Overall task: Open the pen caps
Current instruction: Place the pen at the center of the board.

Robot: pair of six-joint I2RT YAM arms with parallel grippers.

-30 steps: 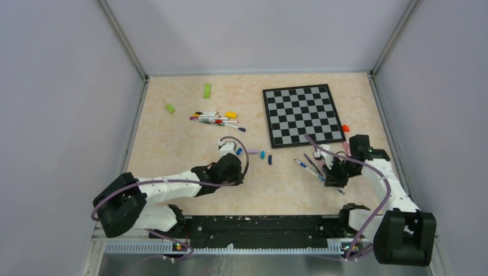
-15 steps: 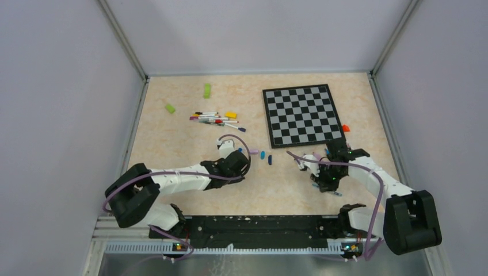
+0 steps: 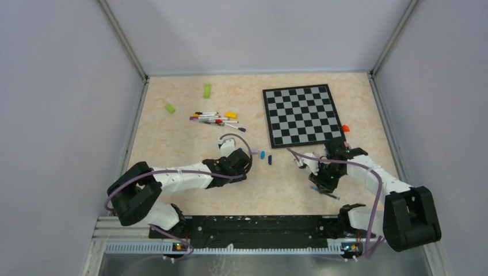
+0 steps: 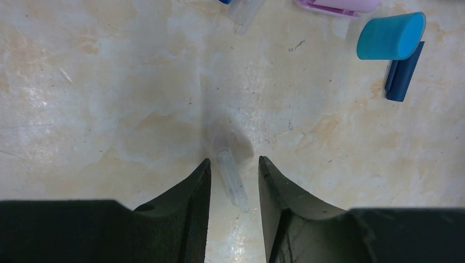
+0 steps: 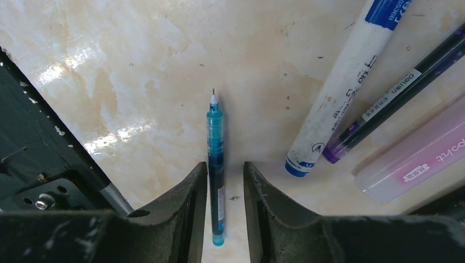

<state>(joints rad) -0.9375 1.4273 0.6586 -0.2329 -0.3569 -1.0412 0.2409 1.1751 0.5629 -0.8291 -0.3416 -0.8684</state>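
1. Left gripper (image 4: 234, 160) is down low over the table (image 4: 109, 82), jaws a narrow way apart and gripping nothing.
2. Right between its fingers lies a clear cap (image 4: 231, 181), flat on the table. There is a gap on either side, so neither finger seems to touch it.
3. Ahead and off to the right, a teal cap (image 4: 390, 35) lies up against a dark blue cap (image 4: 403, 71). At the far edge sit a second clear cap (image 4: 245, 10) and a pink piece (image 4: 340, 4), both cut off by the frame.
4. Over to the right gripper (image 5: 225, 164): its jaws are narrowly parted too, straddling a teal pen (image 5: 215, 142).
5. That pen lies flat on the table with its bare tip pointing away from the gripper. It is close against one finger with a clear gap at the other, so it is not clamped.
6. Just beside it, a white pen (image 5: 342, 87) with a blue end and a dark pen (image 5: 395, 97) with a purple end slant side by side. A pink pen (image 5: 417, 159) lies beyond them.
7. From above, both arms reach low across the near half of the table, with the right gripper near the chessboard (image 3: 299, 115), off its near right corner.
8. Far left, more pens (image 3: 214, 119) lie in a cluster, with a yellow block (image 3: 231, 114) just beside it and green blocks (image 3: 206, 90) further out.
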